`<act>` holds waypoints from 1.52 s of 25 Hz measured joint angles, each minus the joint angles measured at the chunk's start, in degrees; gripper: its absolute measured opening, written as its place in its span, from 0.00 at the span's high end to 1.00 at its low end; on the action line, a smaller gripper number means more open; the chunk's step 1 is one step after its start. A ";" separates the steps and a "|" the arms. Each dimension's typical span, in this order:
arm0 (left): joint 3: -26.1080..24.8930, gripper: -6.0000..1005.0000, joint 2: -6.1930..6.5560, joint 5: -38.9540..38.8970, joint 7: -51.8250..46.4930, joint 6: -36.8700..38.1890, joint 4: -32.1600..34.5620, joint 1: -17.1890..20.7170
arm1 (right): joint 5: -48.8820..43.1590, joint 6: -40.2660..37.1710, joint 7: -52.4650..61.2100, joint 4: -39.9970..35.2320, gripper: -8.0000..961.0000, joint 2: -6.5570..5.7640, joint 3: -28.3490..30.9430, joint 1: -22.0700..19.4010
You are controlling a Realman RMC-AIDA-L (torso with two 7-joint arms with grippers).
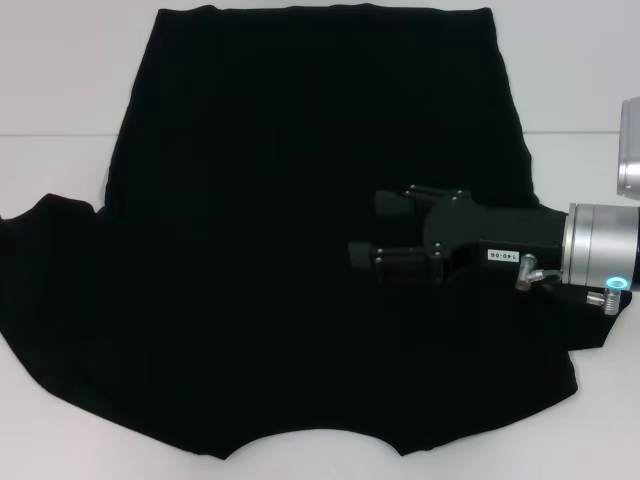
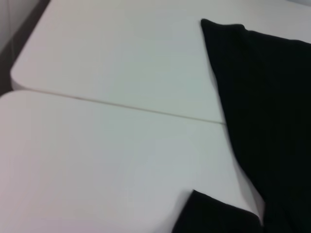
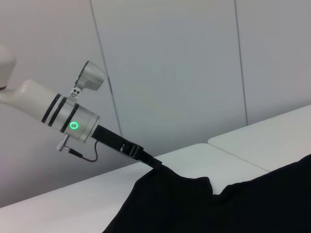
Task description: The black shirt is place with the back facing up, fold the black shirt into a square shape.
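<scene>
The black shirt (image 1: 300, 250) lies spread flat on the white table (image 1: 50, 100), plain side up, with its left sleeve (image 1: 45, 250) reaching the picture's left edge. My right gripper (image 1: 375, 230) hovers over the shirt's right-middle, pointing left, open with nothing between its fingers. My left gripper (image 3: 151, 162) is outside the head view. In the right wrist view its tip meets a raised peak of the black shirt (image 3: 218, 208) at the cloth's edge and looks shut on it. The left wrist view shows the black shirt's (image 2: 267, 107) side edge and a sleeve tip (image 2: 214, 216).
The white table is made of two joined tops with a seam (image 2: 121, 104) running under the shirt. Bare tabletop shows left of the shirt (image 2: 97, 160). A grey wall (image 3: 194, 73) stands behind the table, and part of the right arm (image 1: 630, 150) shows at the right edge.
</scene>
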 joint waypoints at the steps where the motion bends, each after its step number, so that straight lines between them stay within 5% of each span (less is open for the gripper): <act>1: 0.05 0.98 0.04 0.00 0.00 -0.49 -0.04 -0.06 | 0.17 0.00 0.00 0.02 0.03 0.00 0.00 -0.02; 20: 0.01 0.97 0.06 -2.60 0.03 -0.38 -0.40 -0.13 | 0.88 -0.04 0.90 0.58 0.03 -0.03 0.00 -0.22; 27: 3.84 0.96 -0.09 -5.62 0.80 0.53 -0.88 -1.70 | 0.86 -0.06 1.07 0.66 0.03 -0.02 0.00 -0.27; 38: 6.03 0.96 -0.21 -13.45 7.05 13.49 -0.39 -1.83 | 0.85 -0.33 1.06 0.75 0.03 -0.03 0.00 -0.98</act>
